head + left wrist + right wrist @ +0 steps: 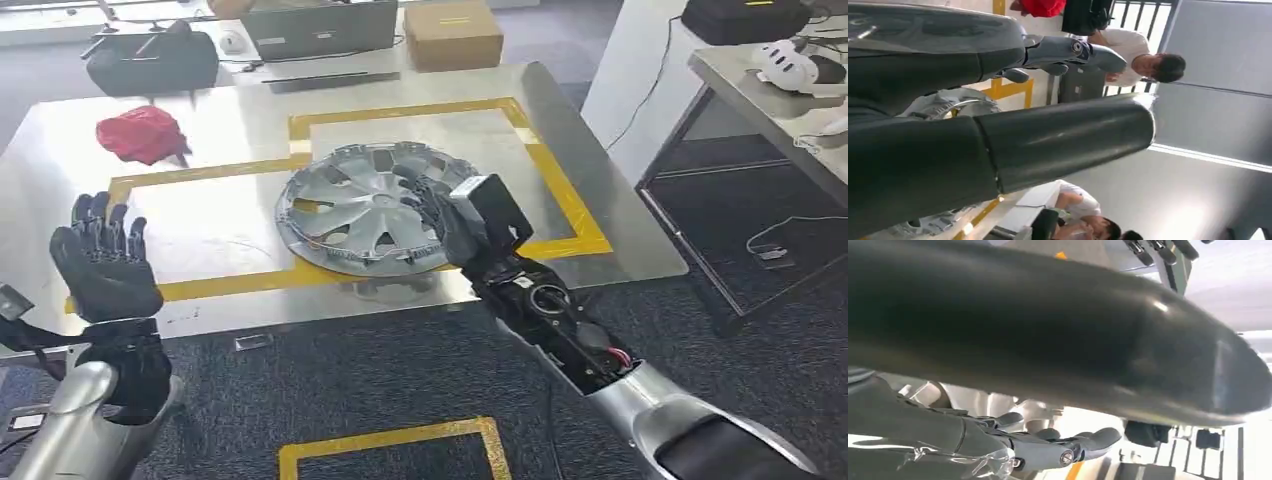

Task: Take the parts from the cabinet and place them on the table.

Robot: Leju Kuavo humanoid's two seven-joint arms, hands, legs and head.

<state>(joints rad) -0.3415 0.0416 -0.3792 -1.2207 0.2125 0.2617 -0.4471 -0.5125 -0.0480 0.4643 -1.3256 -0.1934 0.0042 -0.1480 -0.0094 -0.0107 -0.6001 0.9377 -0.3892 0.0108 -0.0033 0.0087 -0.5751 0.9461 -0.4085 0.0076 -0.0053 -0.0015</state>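
- right hand (440,215) open near rim of silver hubcap (365,210), hubcap lying on table (240,120)
- left hand (103,262) hovering off to hubcap's side, fingers spread, holding nothing

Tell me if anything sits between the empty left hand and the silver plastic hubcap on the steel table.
Nothing visible does. Bare steel table lies between the raised, open left hand and the silver plastic hubcap; the red cloth lies farther back.

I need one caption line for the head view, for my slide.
Right hand at the rim of the silver wheel cover on the taped steel table; left hand raised, fingers apart.
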